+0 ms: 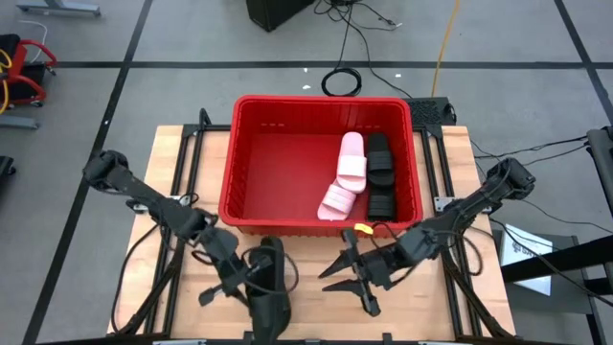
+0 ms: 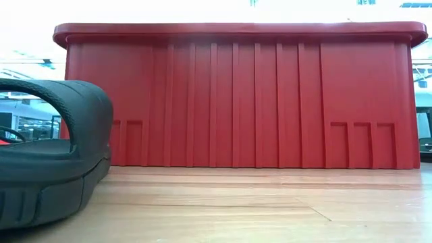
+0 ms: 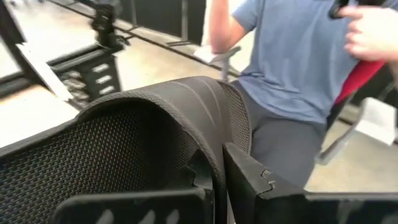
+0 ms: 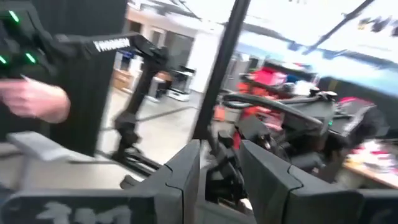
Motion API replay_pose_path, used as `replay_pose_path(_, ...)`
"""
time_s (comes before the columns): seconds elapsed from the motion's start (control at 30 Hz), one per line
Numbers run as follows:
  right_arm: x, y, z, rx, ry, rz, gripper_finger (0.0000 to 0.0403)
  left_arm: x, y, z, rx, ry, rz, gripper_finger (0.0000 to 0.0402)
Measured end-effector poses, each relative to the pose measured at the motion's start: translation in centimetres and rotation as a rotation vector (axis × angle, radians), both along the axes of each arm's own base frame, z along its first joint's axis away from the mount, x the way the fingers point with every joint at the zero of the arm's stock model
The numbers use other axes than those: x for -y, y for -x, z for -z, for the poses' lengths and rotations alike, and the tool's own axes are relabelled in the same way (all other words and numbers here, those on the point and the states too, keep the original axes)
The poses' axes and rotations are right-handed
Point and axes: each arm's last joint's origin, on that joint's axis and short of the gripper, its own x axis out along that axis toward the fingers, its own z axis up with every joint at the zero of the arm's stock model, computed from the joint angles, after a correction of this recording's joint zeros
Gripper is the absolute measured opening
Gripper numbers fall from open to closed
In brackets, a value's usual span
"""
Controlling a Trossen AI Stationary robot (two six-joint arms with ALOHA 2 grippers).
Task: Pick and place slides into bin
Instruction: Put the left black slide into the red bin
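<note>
We note a black slip-on rubber slide with a ribbed strap (image 1: pixel 269 287) lying on the near part of the pale wooden surface (image 1: pixel 177 163), just in front of the bin's near-left corner. In the low view the same slide (image 2: pixel 47 162) fills the left foreground, sole flat on the boards, strap arching above it.

The left gripper (image 1: pixel 247 280) holds another black slide in the air above that one; in the left wrist view its dark fingers (image 3: pixel 249 180) are closed tight on the edge of the strap (image 3: pixel 180 118), so we record it as clamped on the raised slide.

The large rectangular red plastic bin (image 1: pixel 247 144) stands at the far middle of the surface, its ribbed wall (image 2: pixel 236 101) spanning the low view. Inside it, toward the right half, lie two white-to-pale-pink slides (image 1: pixel 345 177), one partly over the other, and just right of them two black slides (image 1: pixel 380 177) in a line against the right wall.

The right gripper (image 1: pixel 352 278) hovers over the near surface, right of the held slide and just short of the bin's near wall. Its fingers (image 4: pixel 186 171) stand partly apart with nothing between them.

Beyond the surface we see a person in a blue shirt (image 3: pixel 298 56) and a hand (image 4: pixel 34 99), both off in the room.
</note>
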Motion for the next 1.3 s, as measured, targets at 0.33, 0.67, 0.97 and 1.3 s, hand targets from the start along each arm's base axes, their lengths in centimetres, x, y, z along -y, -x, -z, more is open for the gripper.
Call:
replay_pose_path(0.33,1.2,3.1,-3.0,0.045,0.076,0.338,0.0105,-5.6,1.5,-8.2,0.091,-0.185,-0.162,0.0023)
replay_pose_path(0.67,4.3,5.0,-4.5,-0.031,0.185,0.666,0.0105,-13.6,1.2,-11.6,0.160,-0.388,-0.427,0.0024)
replay_pose_path(0.97,9.9,7.2,-6.3,-0.089,0.191,0.886,0.0105,-23.3,1.6,-11.1,0.132,-0.363,-0.624,0.0024)
replay_pose_path(1.3,16.2,8.8,-6.8,-0.147,0.169,1.012,0.0105,-30.8,1.1,-10.2,0.039,-0.327,-0.767,0.0024)
